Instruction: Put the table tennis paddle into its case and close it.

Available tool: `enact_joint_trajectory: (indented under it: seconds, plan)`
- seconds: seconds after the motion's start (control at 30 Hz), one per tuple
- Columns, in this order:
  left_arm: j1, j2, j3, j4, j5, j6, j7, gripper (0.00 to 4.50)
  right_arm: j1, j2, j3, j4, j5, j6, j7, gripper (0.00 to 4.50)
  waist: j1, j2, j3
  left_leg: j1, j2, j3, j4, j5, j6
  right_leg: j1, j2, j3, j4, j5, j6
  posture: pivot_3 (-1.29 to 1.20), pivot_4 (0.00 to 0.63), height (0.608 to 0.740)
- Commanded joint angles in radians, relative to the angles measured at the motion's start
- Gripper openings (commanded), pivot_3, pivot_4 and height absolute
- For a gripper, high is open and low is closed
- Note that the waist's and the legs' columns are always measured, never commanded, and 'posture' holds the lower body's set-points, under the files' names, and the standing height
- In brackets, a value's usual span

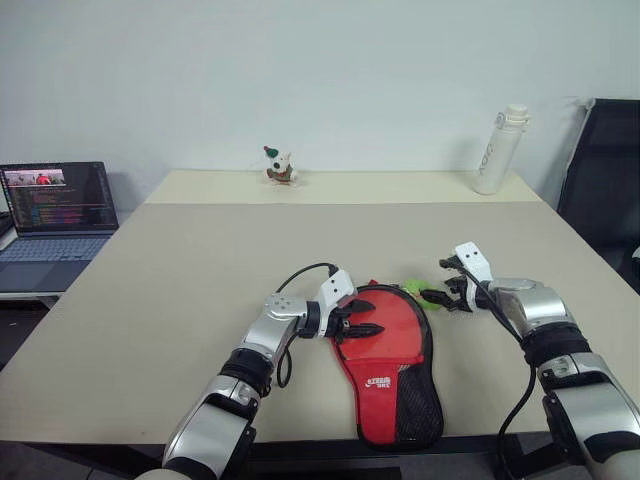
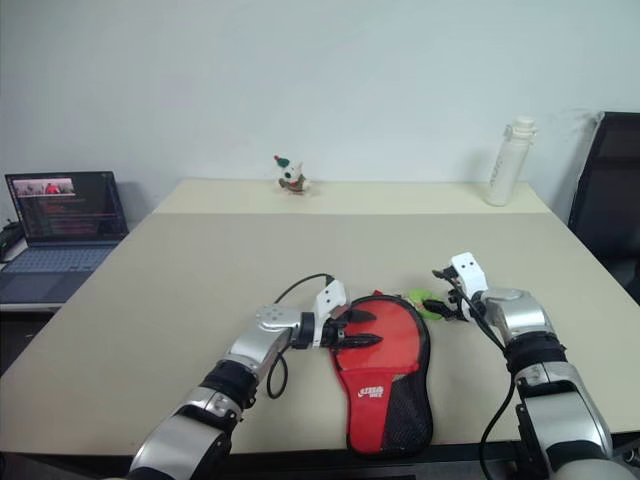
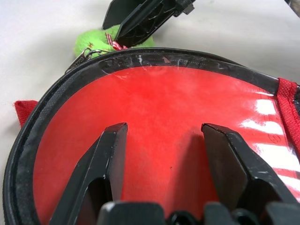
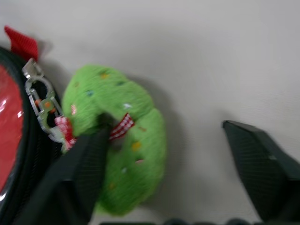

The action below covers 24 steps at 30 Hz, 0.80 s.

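Observation:
The case (image 1: 385,350) lies flat near the table's front edge, red side with white logo up, black mesh at its narrow near end. The table tennis paddle is hidden; I cannot tell it apart from the case. My left gripper (image 1: 362,316) reaches in from the left, open, both fingers (image 3: 108,154) spread over the round red face. The green fuzzy charm (image 4: 136,145) hangs from a metal clip at the case's far rim. My right gripper (image 1: 447,283) is open at the charm: one finger lies over it, the other stands apart on bare table.
An open laptop (image 1: 60,210) sits on a side desk at the left. A small figurine (image 1: 279,167) and a white bottle (image 1: 498,150) stand along the far edge of the table (image 1: 200,260). A black chair (image 1: 605,180) is at the right.

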Motion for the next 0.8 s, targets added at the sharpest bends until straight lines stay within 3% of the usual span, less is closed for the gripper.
enact_joint_trajectory:
  seconds: [0.03, 0.27, 0.3, 0.57, 0.8]
  plan:
    - [-0.008, -0.011, -0.014, 0.019, 0.017, -0.015, 0.007, 2.75, 0.025, 0.009, 0.021, -0.036, -0.016, 0.008, 0.018, 2.52, 0.0, 0.0, 0.0, 0.0, 0.0, 0.0, 0.0, 0.0, 0.0, 0.0, 0.0, 0.0, 0.0, 0.0, 0.0, 0.0, 0.15, 0.74]
    - [-0.014, -0.022, -0.035, 0.072, 0.045, -0.03, -0.012, 2.75, 0.039, 0.002, 0.052, -0.071, -0.066, -0.03, 0.007, 0.14, 0.002, 0.0, 0.0, 0.002, 0.0, -0.001, 0.0, 0.0, 0.0, 0.003, 0.0, -0.001, 0.0, 0.0, 0.0, 0.0, 0.15, 0.74]
    - [-0.014, -0.023, -0.039, 0.077, 0.048, -0.03, -0.02, 2.75, 0.039, -0.002, 0.058, -0.074, -0.074, -0.037, 0.009, 0.01, 0.002, 0.0, 0.0, 0.002, 0.0, -0.001, 0.0, 0.0, 0.0, 0.003, 0.0, -0.001, 0.0, 0.0, 0.0, 0.0, 0.15, 0.74]
    - [-0.004, 0.005, -0.097, 0.105, 0.08, -0.07, -0.121, 2.75, 0.073, -0.107, 0.066, -0.192, -0.086, -0.006, 0.091, 0.01, 0.007, 0.001, -0.001, 0.003, -0.001, -0.001, 0.0, 0.0, 0.0, 0.004, 0.0, -0.001, -0.001, 0.0, 0.0, 0.0, 0.15, 0.74]
    - [-0.032, -0.001, -0.114, 0.196, 0.107, -0.116, -0.094, 2.75, 0.164, -0.229, 0.059, -0.349, -0.088, 0.035, 0.149, 0.01, 0.006, 0.002, -0.001, 0.003, -0.001, -0.001, 0.0, 0.0, 0.0, 0.005, 0.0, -0.001, -0.001, 0.0, 0.0, 0.0, 0.15, 0.74]
